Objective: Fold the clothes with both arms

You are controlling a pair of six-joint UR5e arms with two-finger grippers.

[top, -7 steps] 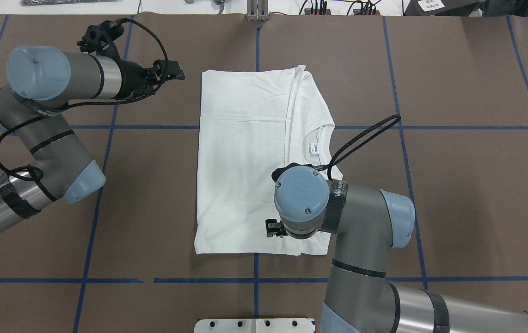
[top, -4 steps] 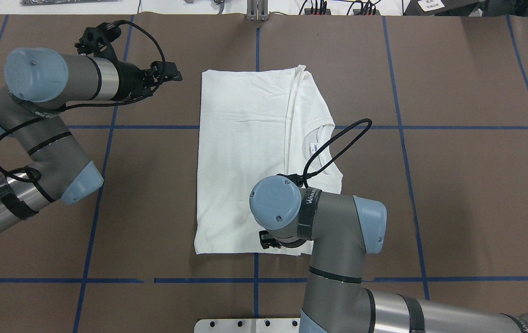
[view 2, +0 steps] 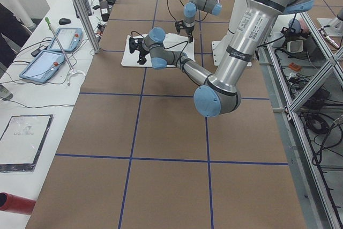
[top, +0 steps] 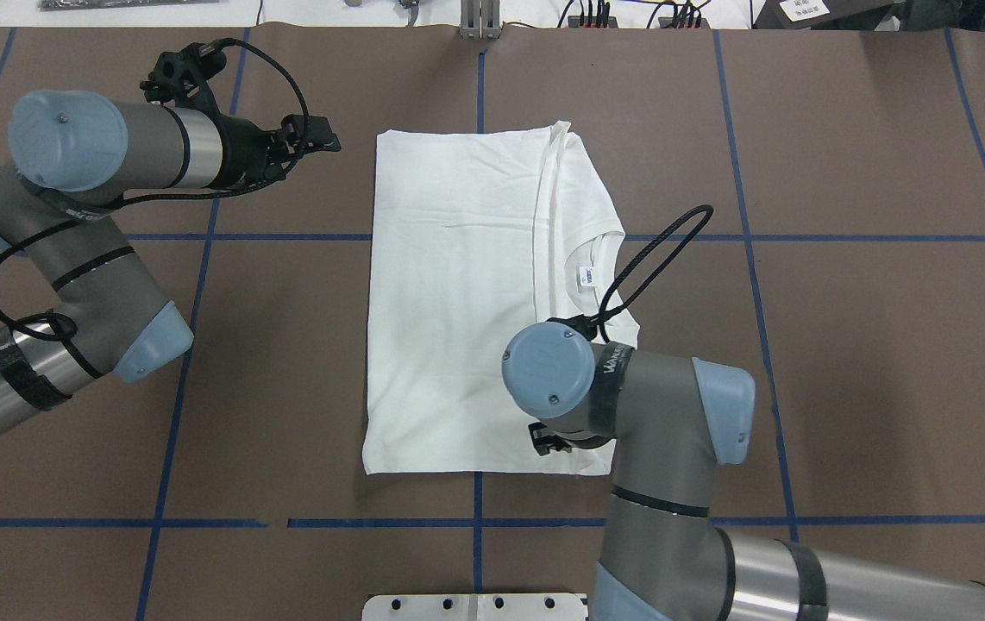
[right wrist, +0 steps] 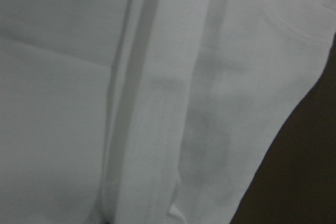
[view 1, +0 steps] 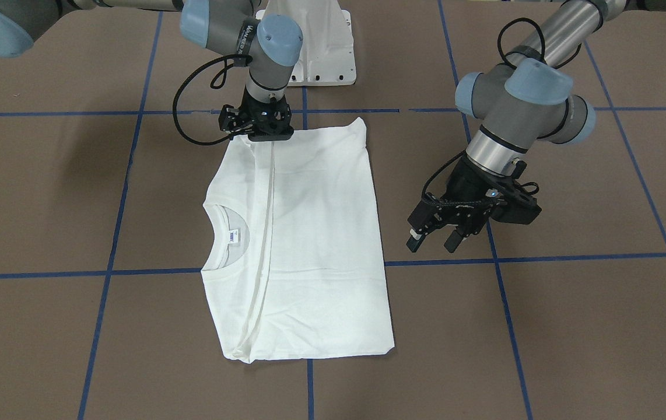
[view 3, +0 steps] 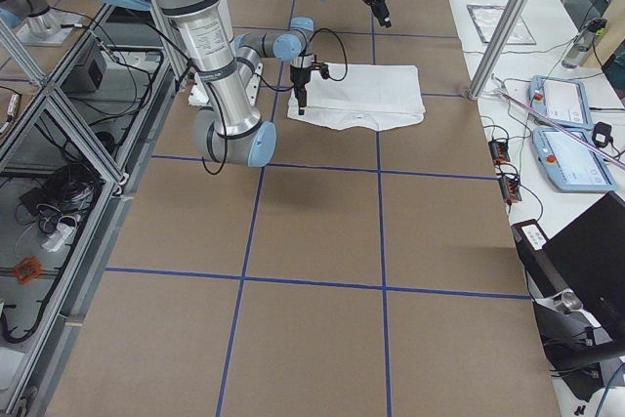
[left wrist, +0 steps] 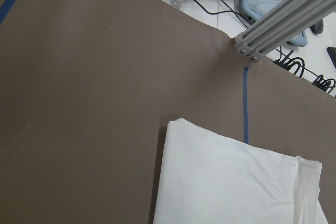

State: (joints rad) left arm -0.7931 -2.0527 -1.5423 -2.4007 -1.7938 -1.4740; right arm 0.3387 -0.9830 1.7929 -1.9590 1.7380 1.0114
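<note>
The white T-shirt (top: 458,302) lies folded into a flat rectangle at the table's centre, with the collar and neck label (top: 586,276) showing on its right. Small print shows on the label. My left gripper (view 1: 432,240) is open and empty. It hovers over bare table beside the shirt's far-left corner (top: 333,142). My right gripper (view 1: 258,135) points straight down at the shirt's near edge, on the folded seam. In the overhead view my wrist mostly covers it. The right wrist view shows only close fabric (right wrist: 157,103), so I cannot tell whether its jaws are open or shut.
The white stand base (view 1: 321,52) sits at the robot's edge of the table, just in front of the shirt. Blue tape lines (top: 475,523) cross the brown table cover. An aluminium post (top: 479,21) and cables stand at the far edge.
My right wrist swung left along the shirt's near edge, then came back right. The shirt's outline is unchanged. My left arm shifted slightly back and then held still.
</note>
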